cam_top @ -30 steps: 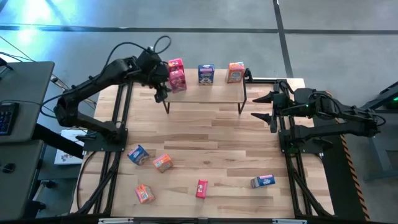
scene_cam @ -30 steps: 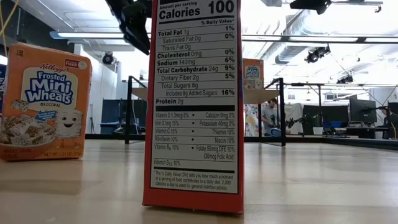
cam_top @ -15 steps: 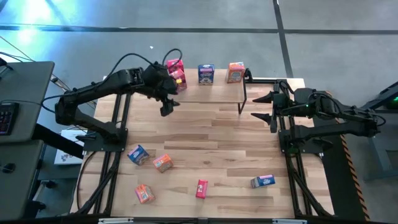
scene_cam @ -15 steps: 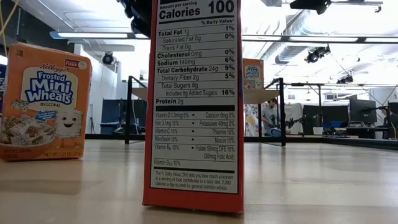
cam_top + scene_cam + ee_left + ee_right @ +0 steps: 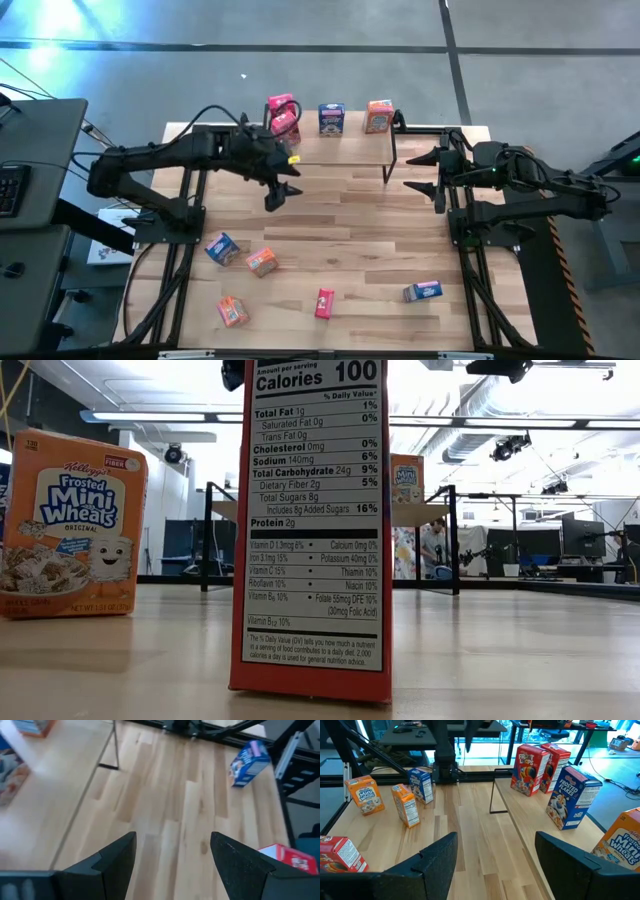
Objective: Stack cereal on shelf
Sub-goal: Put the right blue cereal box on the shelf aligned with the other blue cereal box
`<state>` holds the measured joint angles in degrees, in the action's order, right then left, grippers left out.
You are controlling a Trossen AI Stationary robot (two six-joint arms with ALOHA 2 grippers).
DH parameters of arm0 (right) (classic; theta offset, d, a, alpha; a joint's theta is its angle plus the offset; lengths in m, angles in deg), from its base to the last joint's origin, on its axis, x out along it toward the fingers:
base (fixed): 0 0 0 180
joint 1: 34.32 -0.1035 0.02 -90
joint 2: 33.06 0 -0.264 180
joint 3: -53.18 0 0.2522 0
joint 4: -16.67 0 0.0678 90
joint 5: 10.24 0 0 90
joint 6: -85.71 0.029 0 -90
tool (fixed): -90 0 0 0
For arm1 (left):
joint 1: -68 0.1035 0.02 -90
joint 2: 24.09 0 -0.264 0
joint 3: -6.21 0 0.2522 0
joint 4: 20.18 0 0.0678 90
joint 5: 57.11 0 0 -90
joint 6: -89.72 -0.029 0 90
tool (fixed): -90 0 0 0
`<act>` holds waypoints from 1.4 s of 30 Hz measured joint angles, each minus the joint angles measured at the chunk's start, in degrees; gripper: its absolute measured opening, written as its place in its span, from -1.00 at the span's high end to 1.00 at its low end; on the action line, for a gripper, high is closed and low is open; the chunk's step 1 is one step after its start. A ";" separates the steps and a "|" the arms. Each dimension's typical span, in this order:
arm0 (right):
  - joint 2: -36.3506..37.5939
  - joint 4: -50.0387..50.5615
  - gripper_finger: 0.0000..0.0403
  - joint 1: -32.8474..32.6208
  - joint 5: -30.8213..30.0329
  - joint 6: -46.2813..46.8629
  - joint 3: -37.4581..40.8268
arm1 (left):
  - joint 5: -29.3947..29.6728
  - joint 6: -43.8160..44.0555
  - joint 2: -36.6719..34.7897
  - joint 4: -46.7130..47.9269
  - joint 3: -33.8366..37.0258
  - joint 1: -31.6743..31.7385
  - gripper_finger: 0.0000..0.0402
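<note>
The shelf (image 5: 340, 150) stands at the table's far side. On its top stand two red cereal boxes (image 5: 283, 115) close together at its left end, a blue one (image 5: 331, 118) and an orange one (image 5: 379, 116). My left gripper (image 5: 279, 192) is open and empty, over the table just near of the shelf's left end. My right gripper (image 5: 410, 172) is open and empty at the table's right side, beside the shelf's right end. On the table near the front lie a blue box (image 5: 221, 247), two orange boxes (image 5: 262, 262) (image 5: 232, 310), a red box (image 5: 324, 302) and a blue box (image 5: 423, 291).
The shelf's thin black legs (image 5: 107, 745) stand on the table between the two arms. The low view is mostly filled by the red box's nutrition panel (image 5: 315, 525), with an orange box (image 5: 70, 525) beside it. Bare wood lies in the table's middle (image 5: 340, 220).
My left gripper has drawn back from the two red boxes on the shelf, toward the table's near edge and a little to the right. It stays open and empty. The red boxes stay on the shelf.
</note>
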<state>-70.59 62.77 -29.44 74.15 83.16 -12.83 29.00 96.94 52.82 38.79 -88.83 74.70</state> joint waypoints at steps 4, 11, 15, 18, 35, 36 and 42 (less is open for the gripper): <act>0.02 -0.51 -0.29 0.00 0.00 -0.79 0.00 | 2.57 1.23 0.00 -0.69 0.00 -2.93 -0.23; 0.00 -0.90 -0.29 0.00 -0.02 -0.08 0.00 | 4.76 4.67 0.00 -3.62 -0.02 -6.32 -0.23; 0.00 -1.31 -0.29 0.00 0.01 -1.19 0.00 | 4.85 6.35 0.00 -4.69 -0.02 -7.59 -0.23; -0.07 -1.31 -0.29 -0.02 0.13 -1.64 0.00 | 4.85 7.72 0.00 -5.34 -0.04 -8.42 -0.23; -3.84 17.11 -0.29 -0.06 11.54 4.29 -7.13 | 9.37 12.56 0.00 -5.70 -0.04 -9.44 -0.23; -4.32 18.54 -0.29 -0.06 13.24 5.21 -7.55 | 9.63 13.06 0.00 -5.70 -0.04 -9.44 -0.23; -5.46 21.37 -0.29 -2.47 20.26 9.80 -8.17 | 10.67 15.26 0.00 -5.68 -0.04 -9.44 -0.23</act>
<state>-76.05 84.14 -31.91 94.41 92.96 -21.00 39.66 112.20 52.82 33.11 -88.87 65.25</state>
